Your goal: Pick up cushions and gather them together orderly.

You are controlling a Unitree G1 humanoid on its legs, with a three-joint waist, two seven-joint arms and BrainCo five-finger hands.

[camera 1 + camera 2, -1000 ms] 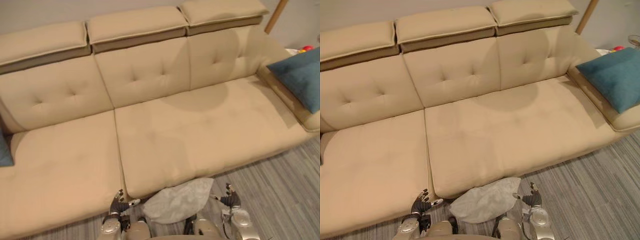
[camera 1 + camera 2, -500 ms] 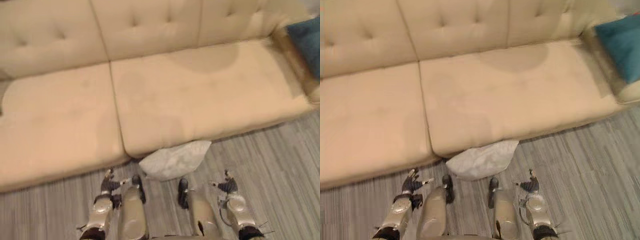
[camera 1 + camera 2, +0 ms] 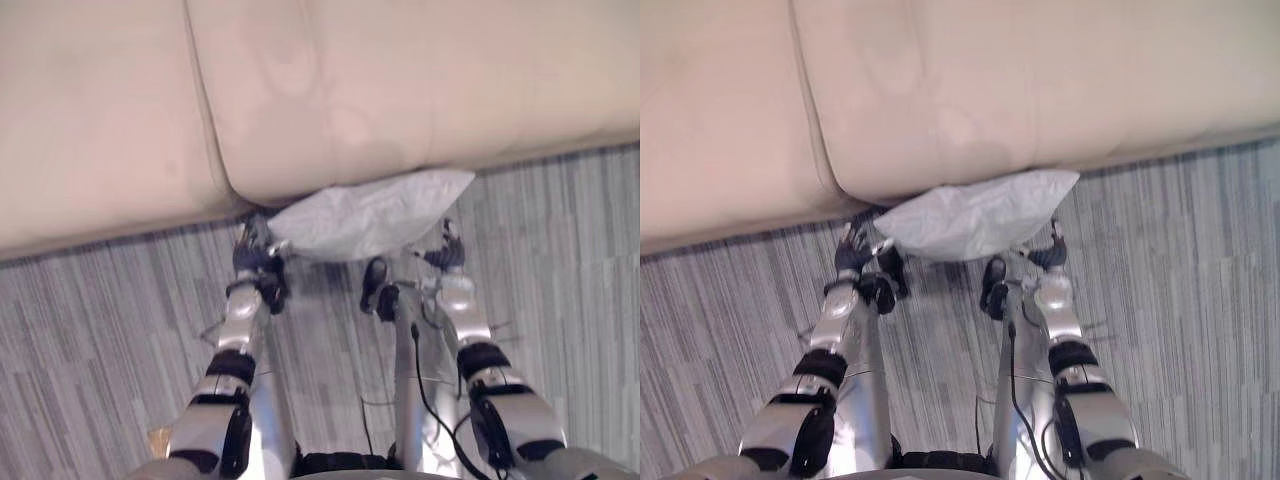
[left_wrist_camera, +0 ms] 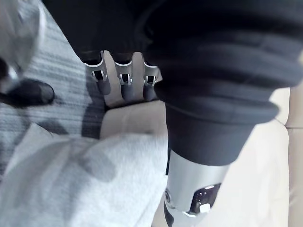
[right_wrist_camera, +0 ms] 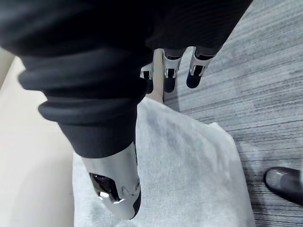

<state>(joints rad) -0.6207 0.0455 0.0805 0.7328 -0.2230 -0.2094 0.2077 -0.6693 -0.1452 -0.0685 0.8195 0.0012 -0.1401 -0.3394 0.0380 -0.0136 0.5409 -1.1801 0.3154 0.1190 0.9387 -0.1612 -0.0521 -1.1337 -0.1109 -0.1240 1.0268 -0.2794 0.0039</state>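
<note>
Potentially, with left hand [image 3: 257,266] and right hand [image 3: 446,256] flanking the pale cushion [image 3: 370,212] on the floor [image 3: 100,320], fingers [image 4: 124,86] spread and holding nothing, an uneven squeeze could drop it.

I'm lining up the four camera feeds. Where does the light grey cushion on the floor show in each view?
Left eye view: grey cushion just right of centre, on the floor against the front of the sofa.
Right eye view: same spot, about centre.
Left wrist view: close by the left hand, against the sofa.
Right wrist view: close by the right hand, beside the sofa.
Shared landmark: the beige sofa's front edge.
</note>
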